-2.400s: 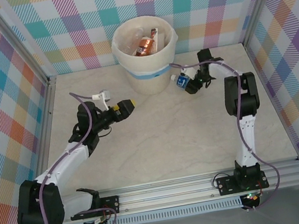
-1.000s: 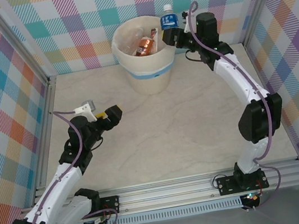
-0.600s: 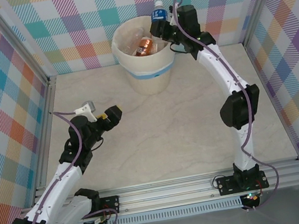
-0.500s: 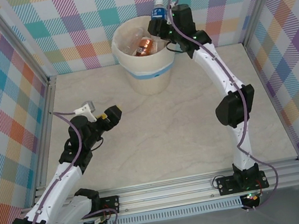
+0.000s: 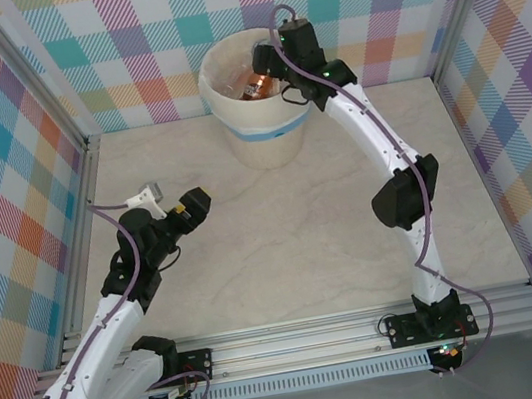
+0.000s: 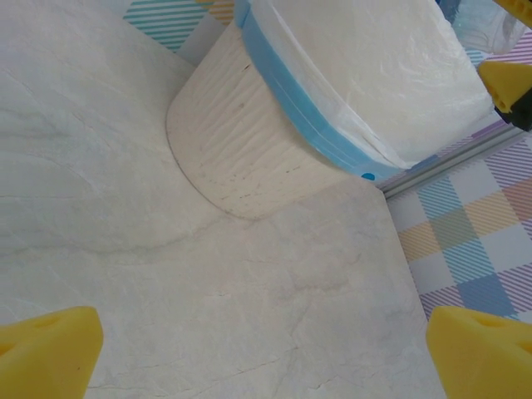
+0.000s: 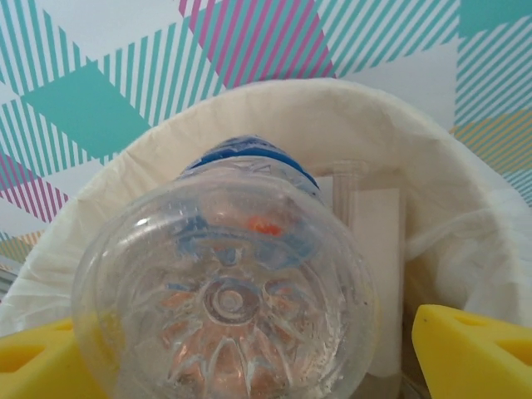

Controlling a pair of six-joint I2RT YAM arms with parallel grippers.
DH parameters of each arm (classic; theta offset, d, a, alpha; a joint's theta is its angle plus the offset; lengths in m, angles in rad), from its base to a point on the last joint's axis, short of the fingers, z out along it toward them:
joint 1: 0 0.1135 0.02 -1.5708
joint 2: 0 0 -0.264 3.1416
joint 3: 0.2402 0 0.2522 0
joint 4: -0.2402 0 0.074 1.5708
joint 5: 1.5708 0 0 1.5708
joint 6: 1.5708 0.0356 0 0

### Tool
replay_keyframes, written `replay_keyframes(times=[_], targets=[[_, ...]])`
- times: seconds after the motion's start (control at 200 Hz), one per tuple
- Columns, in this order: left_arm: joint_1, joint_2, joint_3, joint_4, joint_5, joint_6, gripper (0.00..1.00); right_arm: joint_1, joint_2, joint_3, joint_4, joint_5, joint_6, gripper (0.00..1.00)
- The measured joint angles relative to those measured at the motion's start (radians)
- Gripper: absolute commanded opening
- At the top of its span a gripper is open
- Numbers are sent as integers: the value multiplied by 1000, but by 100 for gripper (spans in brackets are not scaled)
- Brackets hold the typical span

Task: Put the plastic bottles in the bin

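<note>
Over the bin (image 5: 235, 128), at the back of the table (image 5: 282, 237), your right gripper (image 5: 264, 58) hangs above the liner (image 7: 100, 216) with a clear, blue-labelled bottle (image 7: 223, 291) between its fingers. From the right wrist you look straight at the bottle's base, its neck pointing down into the bin. The jaws are spread. One pad stands off the bottle with liner showing in the gap, and the other sits against it or just beside it; I cannot tell which. I judge this to be the release step, with the bottle slipping free or about to.

Your next move calls for little. Hold over the mouth until the bottle has gone, then lift straight up so the fingers clear the bin's edge before you swing away. A copper-coloured can (image 5: 254, 84) lies inside already, and the wrist view shows a pale flat thing (image 7: 382, 274) I cannot make out. The bottle may land on them and tip, but the walls look tall enough to keep it.

Your left gripper (image 5: 192, 205) hovers over the table's left half, well apart from the bin, fingers wide with nothing between them. It faces the bin's ribbed wall and blue band (image 6: 307, 116). Nothing stands between either arm and the bin.
</note>
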Motion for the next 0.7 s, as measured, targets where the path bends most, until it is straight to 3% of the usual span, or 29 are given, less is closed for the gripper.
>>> replay_keyframes(times=[0.325, 0.49, 0.7], targets=[[56, 5, 8, -68, -106, 26, 100, 0, -409, -570, 226, -47, -45, 97], [115, 19, 11, -77, -295, 109, 100, 0, -670, -909, 349, -34, -90, 100], [191, 79, -18, 39, -589, 284, 100, -25, -981, -1308, 423, 117, -203, 100]])
